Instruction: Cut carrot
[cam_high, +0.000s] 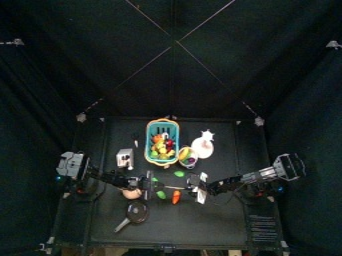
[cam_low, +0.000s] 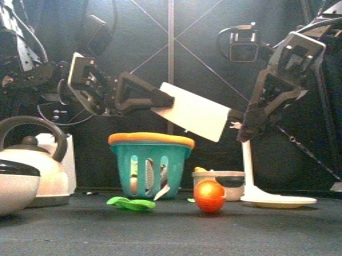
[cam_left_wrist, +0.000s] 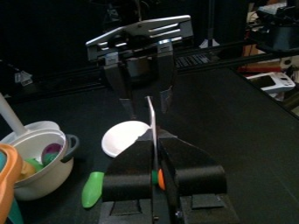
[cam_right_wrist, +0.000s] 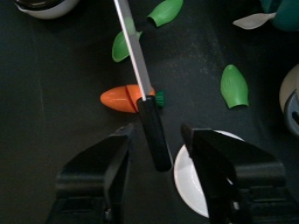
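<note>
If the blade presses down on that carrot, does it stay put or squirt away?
The carrot looks small, rounded and glossy, probably light plastic, so it may roll or skid on the smooth table. Nothing braces it: the knife crosses above it and the right gripper stands open.

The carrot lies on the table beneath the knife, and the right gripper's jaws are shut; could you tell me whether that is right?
Not quite. The right gripper is not shut: its jaws stand wide open, one on each side of the handle of the knife, as the right wrist view shows. The rest holds: the carrot lies on the table beneath the knife.
</note>
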